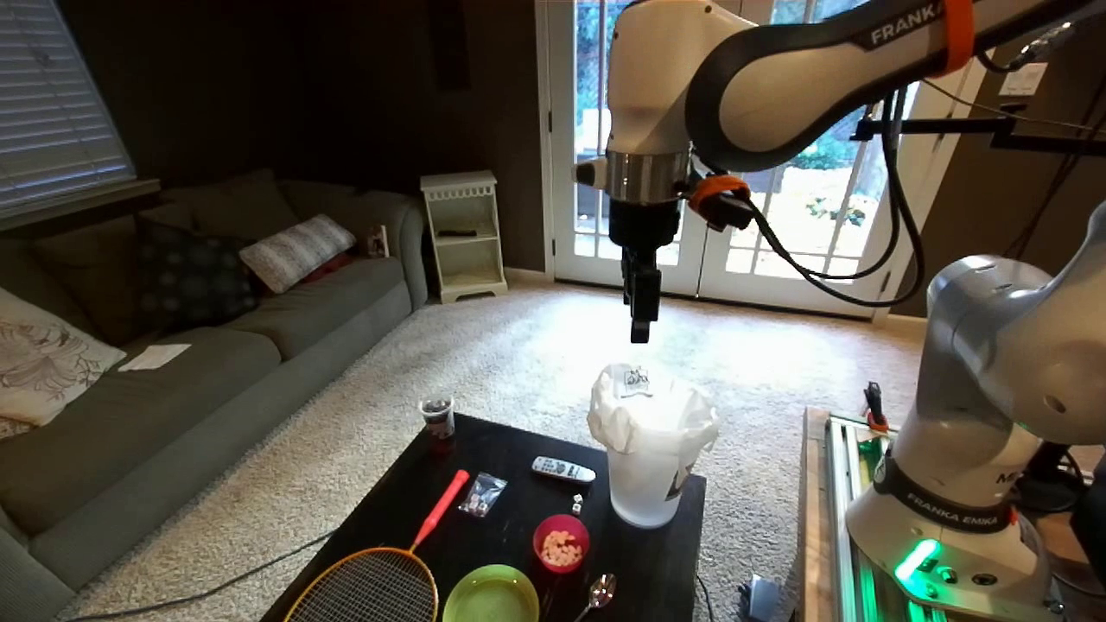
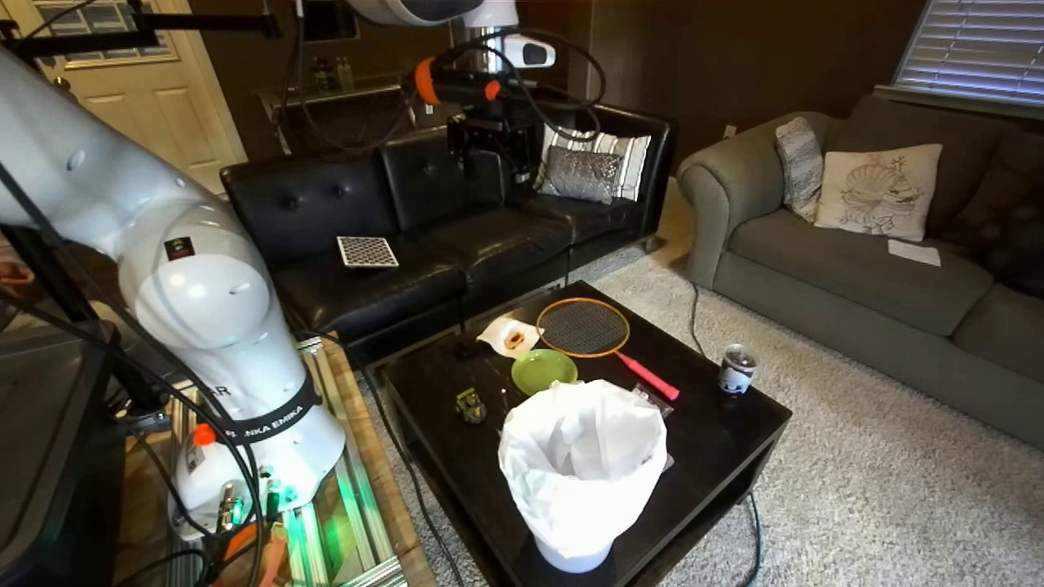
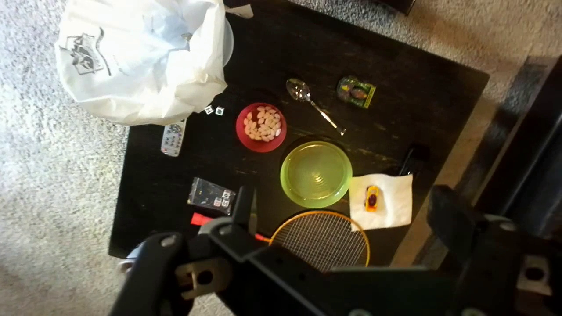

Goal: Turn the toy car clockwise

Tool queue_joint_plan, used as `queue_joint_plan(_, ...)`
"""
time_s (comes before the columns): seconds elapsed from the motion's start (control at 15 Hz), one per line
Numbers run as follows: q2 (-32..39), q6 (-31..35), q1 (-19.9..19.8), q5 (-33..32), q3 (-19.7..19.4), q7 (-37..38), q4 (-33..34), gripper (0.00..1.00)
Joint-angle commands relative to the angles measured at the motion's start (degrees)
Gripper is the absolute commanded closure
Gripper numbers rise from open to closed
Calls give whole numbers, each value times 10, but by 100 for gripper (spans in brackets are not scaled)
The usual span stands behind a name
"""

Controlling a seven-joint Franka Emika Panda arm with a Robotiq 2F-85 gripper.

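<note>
The toy car is small and yellow-orange with a dark middle. In the wrist view the toy car sits on a white napkin on the black coffee table, its long side running roughly up and down the picture. In an exterior view the toy car also shows on the napkin. It is out of view in the exterior view that faces the glass doors. My gripper is open and empty. It hangs high above the table in both exterior views, well apart from the car.
Beside the napkin are a green plate and a badminton racket. A pink bowl of white pieces, a spoon, a small green-yellow object and a remote lie farther off. A tall lined bin stands at a table corner.
</note>
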Motion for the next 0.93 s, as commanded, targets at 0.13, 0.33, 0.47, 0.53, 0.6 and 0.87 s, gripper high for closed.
queue_joint_plan(0.13,78,79,45,-48,51,-40,-44,0)
queue_joint_plan(0.33,109,87,54,-87,61,-77,-51,0)
queue_joint_plan(0.47,103,78,55,-77,60,-59,-51,0)
queue_joint_plan(0.53,108,78,54,-80,60,-59,-51,0)
queue_joint_plan(0.6,109,79,54,-80,59,-59,-51,0)
queue_joint_plan(0.87,109,79,54,-80,58,-59,-51,0)
